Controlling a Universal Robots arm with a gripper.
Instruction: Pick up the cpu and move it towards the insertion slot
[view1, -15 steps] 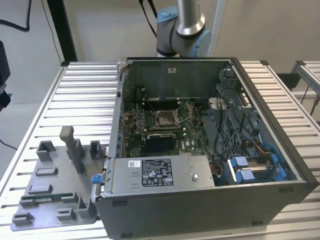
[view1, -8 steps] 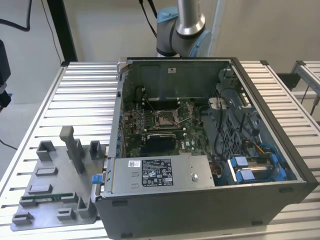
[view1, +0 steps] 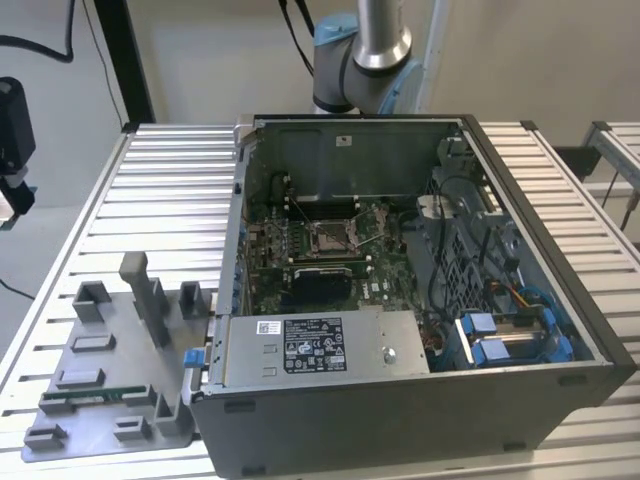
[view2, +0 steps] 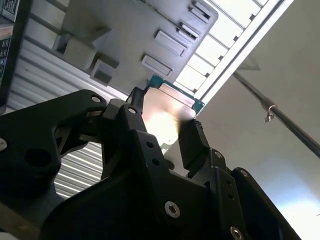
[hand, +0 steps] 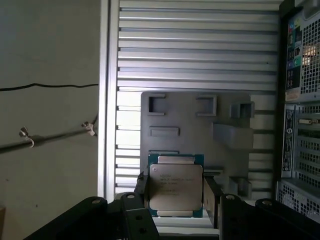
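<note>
The cpu (hand: 176, 186), a flat square chip with a pale metal top and a thin green rim, sits between my gripper's (hand: 176, 194) black fingers (hand: 141, 187), which are shut on its two opposite edges. In the second wrist view the cpu (view2: 169, 107) is seen from its bright top, clamped in the gripper (view2: 165, 121). I hold it high above the grey plastic tray (hand: 195, 120), out near the table's edge. The insertion slot (view1: 330, 237), a silver-framed socket with a brownish centre, lies on the green motherboard inside the open computer case (view1: 420, 370), well away from the cpu.
At the exterior view's left, the grey tray (view1: 100, 380) rests on the ribbed metal table (view1: 170, 190), with a narrow green memory stick (view1: 95, 397) lying in it. The case's walls, cables and blue drive bay (view1: 510, 335) surround the board. The arm's base (view1: 365, 60) stands behind the case.
</note>
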